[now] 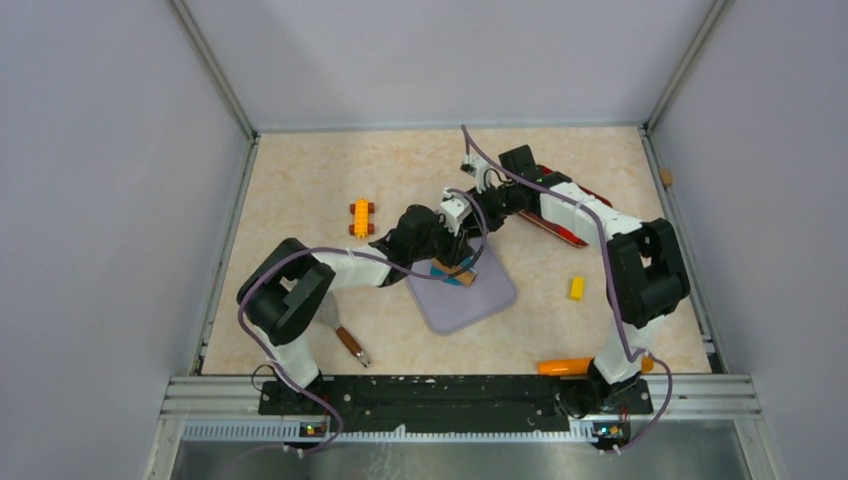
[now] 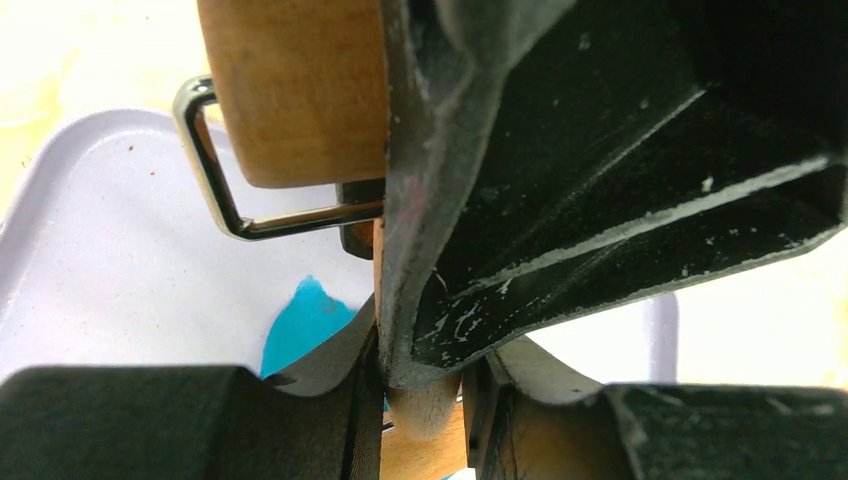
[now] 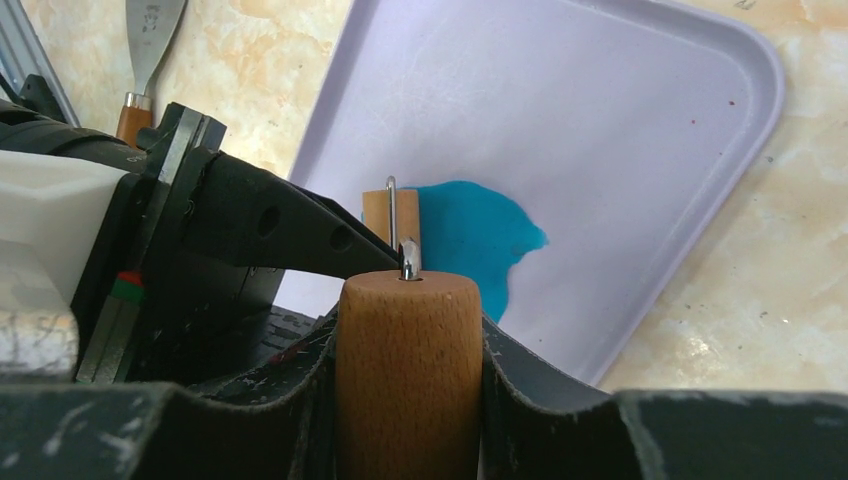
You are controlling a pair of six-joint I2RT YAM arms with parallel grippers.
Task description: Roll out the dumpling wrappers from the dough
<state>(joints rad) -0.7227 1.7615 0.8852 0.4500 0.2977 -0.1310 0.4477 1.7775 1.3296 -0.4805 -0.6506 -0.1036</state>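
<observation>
On the lavender mat [image 3: 620, 130] the dough [image 3: 470, 235] lies as one flat, irregular patch beside the wooden roller [image 2: 295, 90], whose handle the right gripper [image 3: 410, 345] and seemingly the left gripper [image 2: 425, 420] both pinch, so flattening looks begun, but no round dumpling wrappers are made yet.

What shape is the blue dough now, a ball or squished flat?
Squished flat. The dough lies as a thin, uneven blue patch spread on the lavender mat, next to the wooden roller.

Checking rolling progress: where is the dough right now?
In the right wrist view, the dough lies flattened on the lavender mat, just right of centre, just beyond the wooden roller.
</observation>
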